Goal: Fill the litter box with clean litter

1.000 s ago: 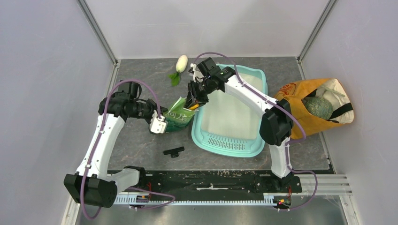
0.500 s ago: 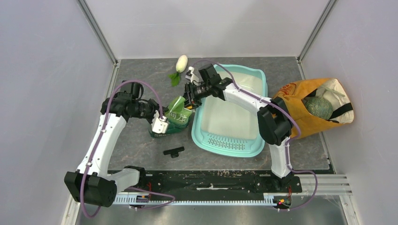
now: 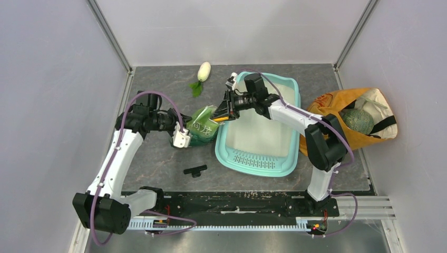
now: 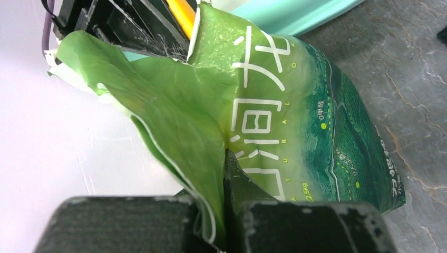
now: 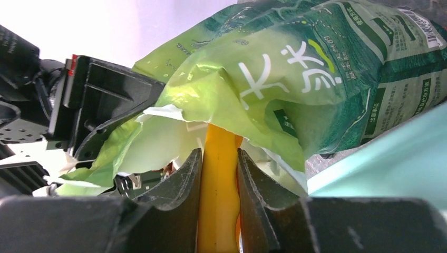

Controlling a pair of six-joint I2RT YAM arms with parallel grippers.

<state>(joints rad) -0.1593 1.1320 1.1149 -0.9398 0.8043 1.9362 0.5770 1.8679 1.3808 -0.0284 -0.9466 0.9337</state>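
The right wrist view plainly showed the right gripper (image 5: pixel 217 158) pinching an orange plastic scoop (image 5: pixel 219 211) inside the green printed pouch (image 5: pixel 316 68). The left gripper (image 4: pixel 224 211) clamped its rim.

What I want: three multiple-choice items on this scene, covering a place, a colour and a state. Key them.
1. The green printed plastic pouch stands: A) left of the teal rectangular plastic litter box; B) inside it; C) in a bag.
2. The slim plastic handle in the right tool: A) black; B) orange; C) white.
3. The left tool: A) wide open; B) shut on the pouch; C) empty.
1A, top view shows it beside the box; 2B, right wrist view; 3B, green film pinched.
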